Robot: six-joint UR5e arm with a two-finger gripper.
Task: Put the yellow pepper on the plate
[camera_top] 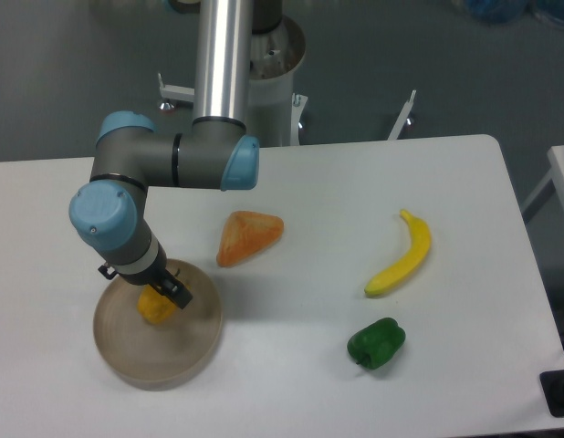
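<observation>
The yellow pepper [155,307] is small and yellow-orange and sits over the middle of the round beige plate [177,351] at the table's front left. My gripper [161,294] comes down from the wrist above and covers the pepper's top. Its fingers stand open above the pepper and do not grip it. The pepper rests on the plate.
An orange wedge-shaped item [248,236] lies just right of the arm. A yellow banana [402,256] and a green pepper [377,343] lie on the right half of the white table [309,383]. The robot's base stands at the back.
</observation>
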